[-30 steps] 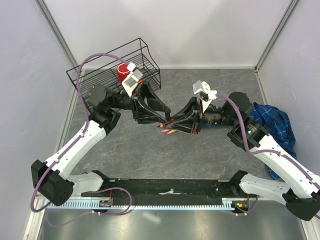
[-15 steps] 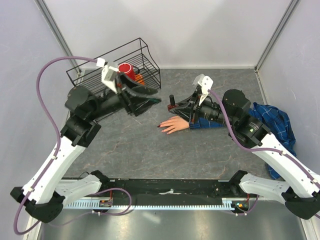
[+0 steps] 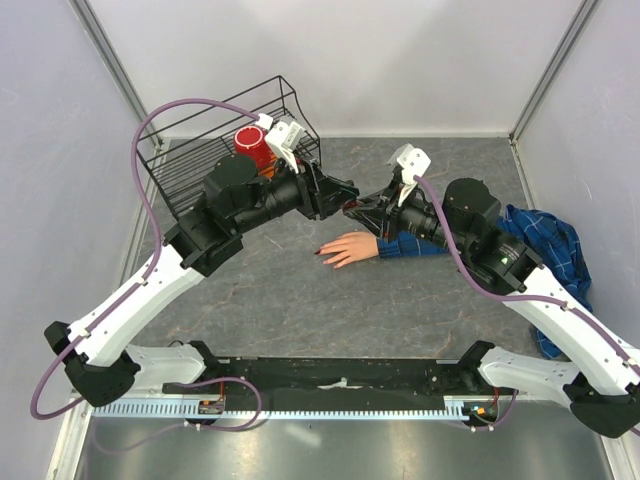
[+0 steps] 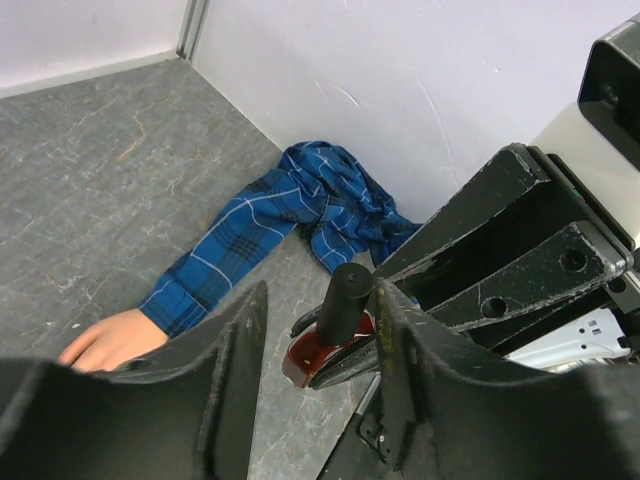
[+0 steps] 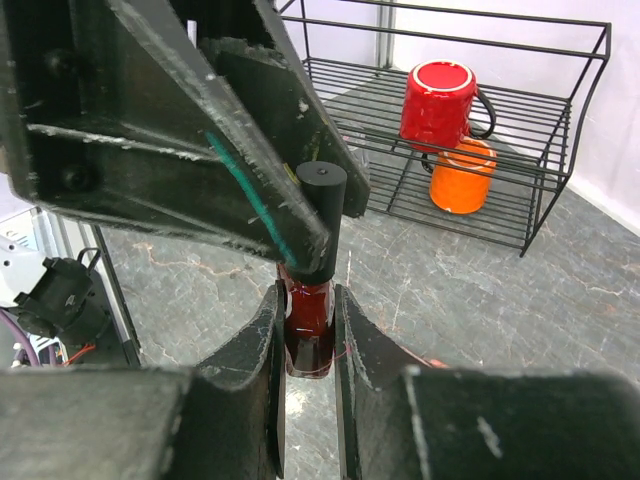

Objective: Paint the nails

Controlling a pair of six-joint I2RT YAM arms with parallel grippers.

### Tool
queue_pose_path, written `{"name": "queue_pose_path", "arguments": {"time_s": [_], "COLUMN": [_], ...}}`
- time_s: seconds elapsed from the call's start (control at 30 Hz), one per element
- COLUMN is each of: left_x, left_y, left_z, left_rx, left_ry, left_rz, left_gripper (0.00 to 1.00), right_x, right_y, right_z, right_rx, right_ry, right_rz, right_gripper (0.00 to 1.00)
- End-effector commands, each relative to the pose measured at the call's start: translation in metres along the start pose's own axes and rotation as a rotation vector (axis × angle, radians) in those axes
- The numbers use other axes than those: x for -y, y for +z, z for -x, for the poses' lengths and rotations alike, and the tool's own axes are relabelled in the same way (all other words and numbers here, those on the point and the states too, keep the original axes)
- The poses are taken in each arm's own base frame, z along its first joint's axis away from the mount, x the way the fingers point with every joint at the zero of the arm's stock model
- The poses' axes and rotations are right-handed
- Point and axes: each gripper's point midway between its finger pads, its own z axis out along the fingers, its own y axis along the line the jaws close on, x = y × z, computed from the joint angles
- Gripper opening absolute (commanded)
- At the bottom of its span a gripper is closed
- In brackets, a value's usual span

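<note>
Only the overhead actually shows you the nails (image 3: 323,251): one dark red, the others pale pink, on the fake hand (image 3: 352,246), which lies flat on the grey tabletop (image 3: 300,310) with its fingers pointing left. The left wrist cam catches just the hand's back and the blue plaid cuff (image 4: 215,270), no nails. Both claws sit just beyond the hand, clear of the nails. Your right claw (image 5: 305,312) is clamped on the dark red polish bottle (image 5: 306,345). Your left claw (image 4: 318,300) is spread, with the bottle's black cap (image 4: 345,295) between its fingers, not pinched. Furthest back, the wire basket (image 3: 170,175) holds a red mug (image 5: 440,98) and an orange mug (image 5: 464,176).
</note>
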Motion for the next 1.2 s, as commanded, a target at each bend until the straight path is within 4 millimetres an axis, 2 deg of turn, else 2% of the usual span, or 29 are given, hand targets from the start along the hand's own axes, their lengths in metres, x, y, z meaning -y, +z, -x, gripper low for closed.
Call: {"name": "queue_pose_path", "arguments": {"time_s": [0.0, 0.1, 0.3, 0.4, 0.43, 0.53, 0.57, 0.6, 0.63, 0.67, 0.7, 0.73, 0.77, 0.8, 0.83, 0.9, 0.93, 0.97, 1.1, 1.17], "left_x": [0.008, 0.009, 0.022, 0.031, 0.035, 0.049, 0.061, 0.065, 0.073, 0.073, 0.076, 0.077, 0.087, 0.086, 0.078, 0.078, 0.078, 0.071, 0.068, 0.061], "left_y": [-0.002, -0.001, 0.001, -0.001, -0.002, -0.007, -0.012, -0.015, -0.025, -0.029, -0.037, -0.064, -0.083, -0.096, -0.101, -0.104, -0.103, -0.094, -0.085, -0.078], "left_z": [0.023, 0.021, 0.010, 0.001, 0.000, -0.013, -0.023, -0.028, -0.048, -0.039, -0.038, -0.075, -0.050, -0.060, -0.080, -0.082, -0.080, -0.084, -0.074, -0.063], "left_rx": [0.067, 0.057, 0.007, -0.029, -0.032, -0.078, -0.112, -0.127, -0.191, -0.147, -0.123, -0.277, -0.081, -0.088, -0.223, -0.218, -0.269, -0.293, -0.309, -0.276], "left_ry": [0.049, 0.052, 0.045, 0.048, 0.055, 0.089, 0.124, 0.136, 0.135, 0.151, 0.162, 0.025, 0.230, 0.247, 0.122, 0.208, 0.184, 0.168, 0.162, 0.164], "left_rz": [0.010, 0.005, -0.080, -0.143, -0.167, -0.275, -0.376, -0.418, -0.532, -0.594, -0.688, -0.842, -0.998, -1.064, -1.090, -1.151, -1.154, -1.145, -1.127, -1.090], "left_gripper": [0.46, 0.37, 0.28, 0.17, 0.11, 0.02, 0.02, 0.02, 0.02, 0.02, 0.02, 0.02, 0.02, 0.02, 0.02, 0.02, 0.02, 0.02, 0.03, 0.11], "right_x": [-0.002, -0.004, -0.007, -0.009, -0.009, -0.014, -0.018, -0.022, -0.028, -0.047, -0.063, -0.076, -0.105, -0.114, -0.126, -0.142, -0.145, -0.146, -0.132, -0.121], "right_y": [-0.004, -0.004, -0.007, -0.009, -0.009, -0.011, -0.011, -0.014, -0.015, -0.019, -0.033, -0.038, -0.056, -0.059, -0.067, -0.073, -0.077, -0.079, -0.060, -0.049], "right_z": [0.030, 0.031, 0.040, 0.045, 0.046, 0.051, 0.050, 0.053, 0.055, 0.054, 0.061, 0.061, 0.062, 0.063, 0.070, 0.065, 0.076, 0.077, 0.071, 0.061], "right_rx": [0.073, 0.078, 0.101, 0.119, 0.123, 0.139, 0.139, 0.150, 0.168, 0.175, 0.218, 0.263, 0.292, 0.301, 0.310, 0.271, 0.331, 0.331, 0.282, 0.232], "right_ry": [-0.027, -0.027, -0.015, -0.008, -0.003, 0.007, 0.008, 0.006, -0.009, -0.033, -0.064, -0.084, -0.116, -0.116, -0.078, -0.026, -0.042, -0.016, -0.023, -0.001], "right_rz": [-0.010, -0.007, 0.002, 0.005, 0.007, 0.029, 0.048, 0.072, 0.104, 0.216, 0.297, 0.381, 0.555, 0.614, 0.695, 0.836, 0.858, 0.864, 0.761, 0.687], "right_gripper": [0.00, 0.00, 0.00, 0.00, 0.00, 0.00, 0.00, 0.00, 0.00, 0.00, 0.00, 0.00, 0.00, 0.00, 0.00, 0.00, 0.00, 0.00, 0.00, 0.00]}}
